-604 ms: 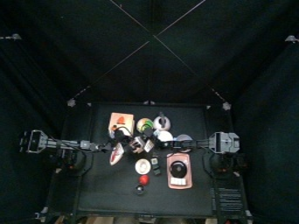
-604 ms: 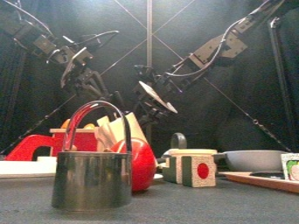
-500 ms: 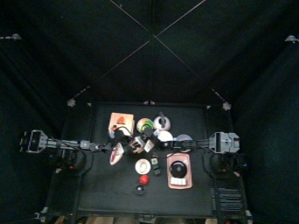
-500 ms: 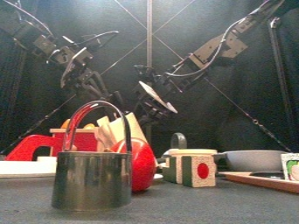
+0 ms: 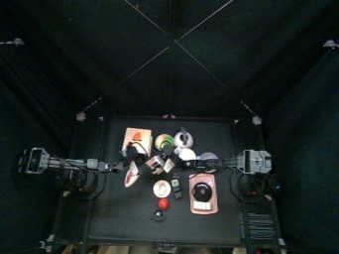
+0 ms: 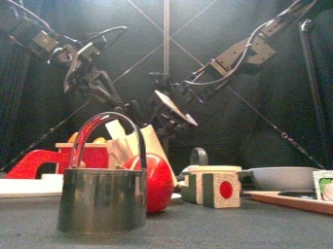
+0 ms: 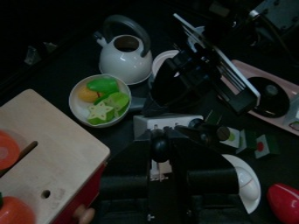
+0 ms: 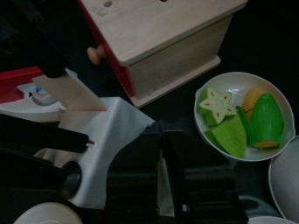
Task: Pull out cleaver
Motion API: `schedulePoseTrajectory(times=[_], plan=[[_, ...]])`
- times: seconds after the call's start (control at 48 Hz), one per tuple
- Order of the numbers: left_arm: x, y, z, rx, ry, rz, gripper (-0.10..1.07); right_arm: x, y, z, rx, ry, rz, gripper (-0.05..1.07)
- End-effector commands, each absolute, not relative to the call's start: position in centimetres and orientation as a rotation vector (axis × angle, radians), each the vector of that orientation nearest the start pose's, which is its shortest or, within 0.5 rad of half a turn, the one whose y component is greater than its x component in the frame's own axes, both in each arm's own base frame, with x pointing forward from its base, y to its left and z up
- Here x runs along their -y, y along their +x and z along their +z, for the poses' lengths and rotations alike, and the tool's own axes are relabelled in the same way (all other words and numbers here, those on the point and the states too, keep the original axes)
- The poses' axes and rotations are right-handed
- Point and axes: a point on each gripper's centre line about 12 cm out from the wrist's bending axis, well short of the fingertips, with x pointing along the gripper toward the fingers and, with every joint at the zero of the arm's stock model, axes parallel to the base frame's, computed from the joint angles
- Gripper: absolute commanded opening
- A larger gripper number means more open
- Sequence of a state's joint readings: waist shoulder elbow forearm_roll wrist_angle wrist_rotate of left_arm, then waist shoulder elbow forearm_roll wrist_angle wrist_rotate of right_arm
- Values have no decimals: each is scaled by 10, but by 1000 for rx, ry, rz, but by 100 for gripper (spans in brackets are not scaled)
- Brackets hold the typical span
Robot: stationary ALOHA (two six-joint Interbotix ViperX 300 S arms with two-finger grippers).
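A pale knife holder (image 8: 111,131) stands beside a wooden box (image 8: 152,35); a beige blade with a black handle (image 8: 70,92) sticks out of it, and I cannot tell whether it is the cleaver. The holder's beige slats (image 6: 132,146) show behind a metal pot (image 6: 104,199) in the front view. My right gripper (image 8: 163,179) hangs close above the holder with its jaws together and nothing seen between them; it also shows in the front view (image 6: 169,105). My left gripper (image 6: 81,73) hangs higher, to the holder's left. In its own wrist view (image 7: 176,166) it is dim but readable.
A white kettle (image 7: 122,57), a bowl of green toy food (image 7: 100,98), a pink tray (image 7: 274,87) and a white plate (image 7: 247,173) crowd the table. In the front view a red-dotted cube (image 6: 215,185), a grey pan (image 6: 279,177) and the pink tray (image 6: 293,199) stand on the right.
My left arm has drawn back a little, up and to the left. The right arm and the table's other things have not moved, but the knife holder has shifted a little.
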State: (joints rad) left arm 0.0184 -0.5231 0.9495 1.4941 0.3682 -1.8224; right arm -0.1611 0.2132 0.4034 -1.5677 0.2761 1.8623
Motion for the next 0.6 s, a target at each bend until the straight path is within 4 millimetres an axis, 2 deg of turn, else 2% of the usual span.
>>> schedulePoseTrajectory(times=[0.0, 0.271, 0.583], plan=[[-45, 268, 255, -345, -252, 435, 39, 105, 449, 191, -502, 244, -504, 38], [-42, 242, 264, -283, -279, 418, 38, 105, 449, 191, -502, 244, -504, 38], [-41, 245, 257, -308, -275, 401, 38, 105, 450, 192, -499, 245, -501, 38]])
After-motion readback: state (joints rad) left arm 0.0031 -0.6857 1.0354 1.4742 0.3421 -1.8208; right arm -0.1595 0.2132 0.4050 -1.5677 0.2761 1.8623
